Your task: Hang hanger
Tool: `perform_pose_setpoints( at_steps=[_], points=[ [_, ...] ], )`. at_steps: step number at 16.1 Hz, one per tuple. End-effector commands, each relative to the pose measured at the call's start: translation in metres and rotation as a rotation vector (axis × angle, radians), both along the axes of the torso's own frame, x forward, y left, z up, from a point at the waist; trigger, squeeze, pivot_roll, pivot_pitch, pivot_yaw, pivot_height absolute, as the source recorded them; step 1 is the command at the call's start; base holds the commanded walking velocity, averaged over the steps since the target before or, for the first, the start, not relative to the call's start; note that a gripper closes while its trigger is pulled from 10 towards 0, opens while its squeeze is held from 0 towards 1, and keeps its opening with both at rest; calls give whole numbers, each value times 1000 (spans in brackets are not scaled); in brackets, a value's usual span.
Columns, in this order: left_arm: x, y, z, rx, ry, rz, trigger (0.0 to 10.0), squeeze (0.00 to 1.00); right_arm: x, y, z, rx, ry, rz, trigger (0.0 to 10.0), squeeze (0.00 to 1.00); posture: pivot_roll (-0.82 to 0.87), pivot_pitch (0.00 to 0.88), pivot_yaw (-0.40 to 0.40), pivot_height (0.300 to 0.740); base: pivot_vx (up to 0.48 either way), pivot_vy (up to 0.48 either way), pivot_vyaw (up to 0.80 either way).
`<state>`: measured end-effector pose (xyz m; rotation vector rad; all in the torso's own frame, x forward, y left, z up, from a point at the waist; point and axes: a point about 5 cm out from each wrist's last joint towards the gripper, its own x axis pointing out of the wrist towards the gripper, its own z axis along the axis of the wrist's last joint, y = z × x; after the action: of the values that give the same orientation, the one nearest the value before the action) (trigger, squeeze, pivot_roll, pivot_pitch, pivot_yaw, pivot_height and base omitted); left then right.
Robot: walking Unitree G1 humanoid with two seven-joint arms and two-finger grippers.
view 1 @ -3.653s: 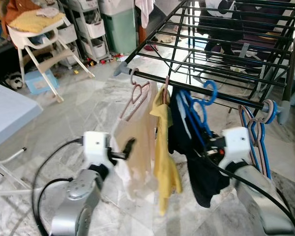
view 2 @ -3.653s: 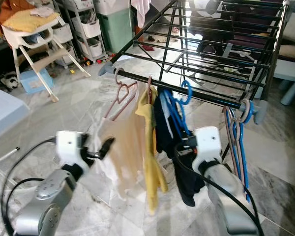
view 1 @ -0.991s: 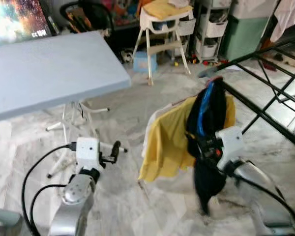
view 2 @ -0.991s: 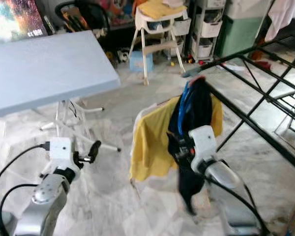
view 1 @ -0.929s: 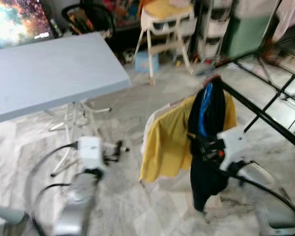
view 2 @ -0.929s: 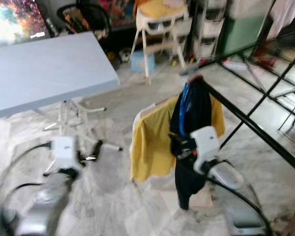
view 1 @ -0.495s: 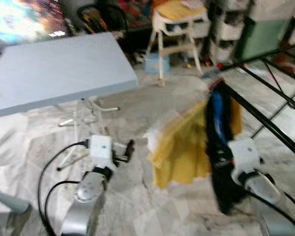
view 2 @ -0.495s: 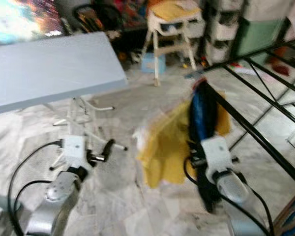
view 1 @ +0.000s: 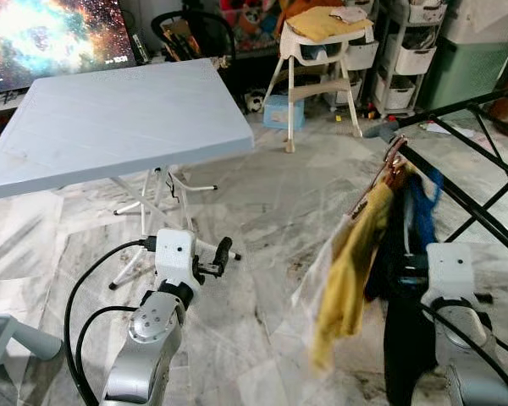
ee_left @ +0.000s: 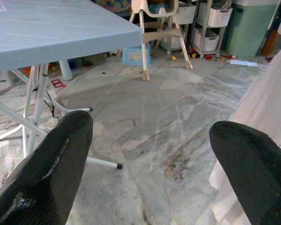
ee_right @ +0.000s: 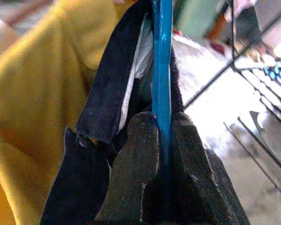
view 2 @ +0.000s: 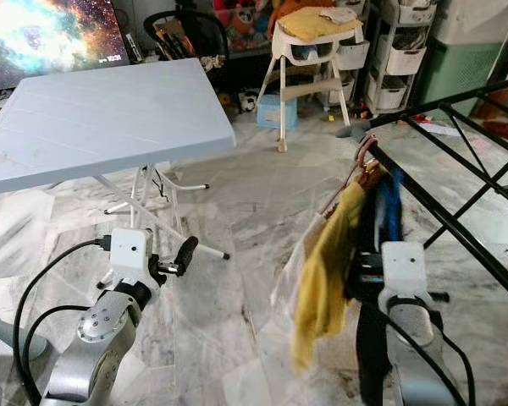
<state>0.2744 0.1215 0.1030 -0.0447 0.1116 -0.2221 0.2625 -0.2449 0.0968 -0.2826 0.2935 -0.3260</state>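
Observation:
A blue hanger (ee_right: pixel 161 70) carrying a black garment (ee_right: pixel 107 93) sits between the fingers of my right gripper (ee_right: pixel 162 124), which is shut on its bar. In the eye views the black garment (view 1: pixel 402 338) hangs beside a yellow garment (view 1: pixel 349 271) and a pale one at the far end of the black drying rack's rail (view 1: pixel 466 203). A pink hook (view 1: pixel 395 155) rests at the rail's tip. Whether the blue hanger's hook is over the rail is hidden. My left gripper (view 1: pixel 223 252) is held out low over the floor, open and holding nothing, left of the clothes.
A light blue folding table (view 1: pixel 110 118) stands to the left, with a lit screen (view 1: pixel 51 34) behind it. A white high chair (view 1: pixel 322 42), storage drawers (view 1: pixel 402 51) and a green bin (view 1: pixel 474 59) line the back. Marble floor (view 1: pixel 271 203) lies between table and rack.
The camera has swung, so the table now takes up more of the left. The hanging clothes now show edge-on and narrower. My right gripper keeps its hold on the blue hanger.

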Motion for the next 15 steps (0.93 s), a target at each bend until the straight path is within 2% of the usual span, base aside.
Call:
perform_pose_setpoints(
  at_steps=[1, 3, 5, 7, 8, 10, 12, 13, 15],
  points=[
    [2, 0, 0, 7, 4, -8, 10000, 0, 7, 1, 11, 8, -43, -21, 10000, 0, -97, 25, 46, 740, 0, 0, 0],
    [2, 0, -1, 5, 4, -8, 10000, 0, 5, 6, 5, 2, 2, -7, 10000, 0, -93, 23, 42, 740, 0, 0, 0],
    [0, 1, -1, 6, 3, -7, 10000, 0, -6, 11, 3, 20, -8, 70, 10000, 0, -94, 24, 38, 740, 0, 0, 0],
    [-4, 5, -4, 10, 12, -3, 10000, 0, -33, 10, -3, -31, 5, 156, 10000, 0, -98, 27, 33, 740, 0, 0, 0],
    [-8, 8, -6, 14, 18, -1, 10000, 0, -46, 6, -7, -42, 18, 157, 10000, 0, -103, 33, 36, 740, 0, 0, 0],
    [-14, 10, -9, 12, 29, -5, 10000, 0, -59, -1, -9, -8, 18, 129, 10000, 0, -110, 41, 43, 740, 0, 0, 0],
    [-20, 9, -10, 16, 32, -21, 10000, 0, -57, 12, 6, 51, -93, 187, 10000, 0, -121, 46, 58, 740, 0, 0, 0],
    [-21, 10, -9, 23, 29, -21, 10000, 0, -58, 19, 12, 44, -124, 233, 10000, 0, -124, 48, 60, 740, 0, 0, 0],
    [-23, 16, -7, 41, 20, -7, 10000, 0, -72, 33, 21, 29, -151, 350, 10000, 0, -129, 53, 68, 740, 0, 0, 0]
  ],
)
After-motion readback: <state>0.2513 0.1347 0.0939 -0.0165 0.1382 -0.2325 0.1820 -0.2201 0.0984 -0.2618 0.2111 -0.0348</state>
